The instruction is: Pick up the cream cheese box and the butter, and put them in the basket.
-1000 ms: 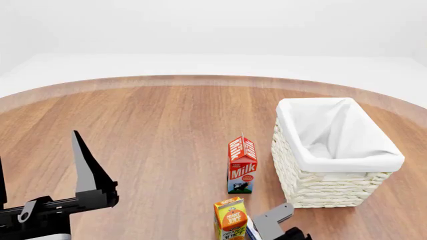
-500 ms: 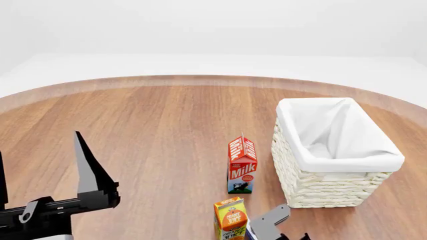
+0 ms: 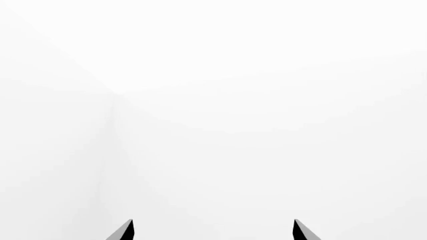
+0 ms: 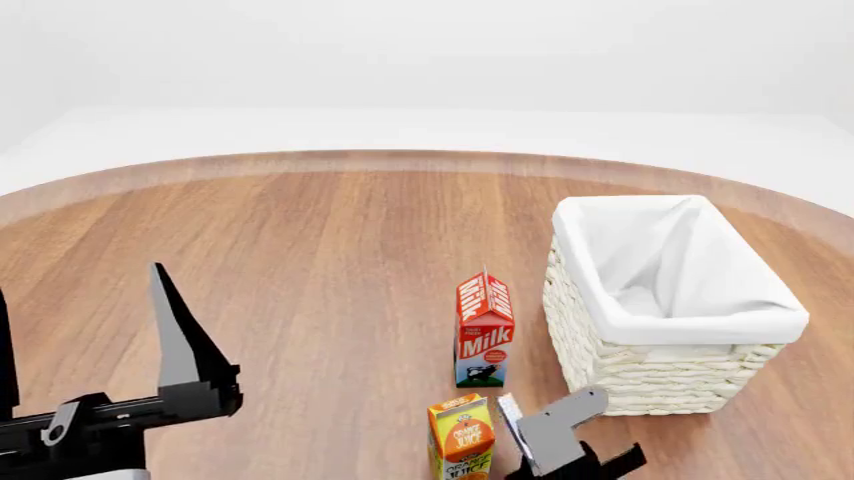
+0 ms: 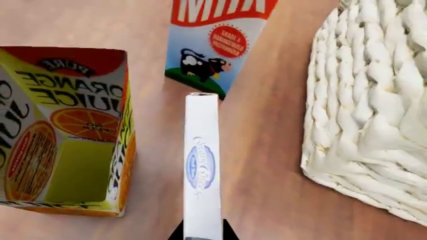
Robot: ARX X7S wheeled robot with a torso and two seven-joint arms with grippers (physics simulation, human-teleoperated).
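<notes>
White and blue, the cream cheese box [image 5: 202, 170] sits edge-on in my right gripper [image 4: 561, 452], whose jaws are clamped on it; I see it lifted above the wooden table [image 4: 307, 250], between the orange juice carton [image 4: 462, 437] and the basket [image 4: 667, 305], with the milk carton [image 4: 483, 330] just beyond. My left gripper [image 4: 80, 340] hangs well apart at the other side, its 2 fingers spread wide on nothing
</notes>
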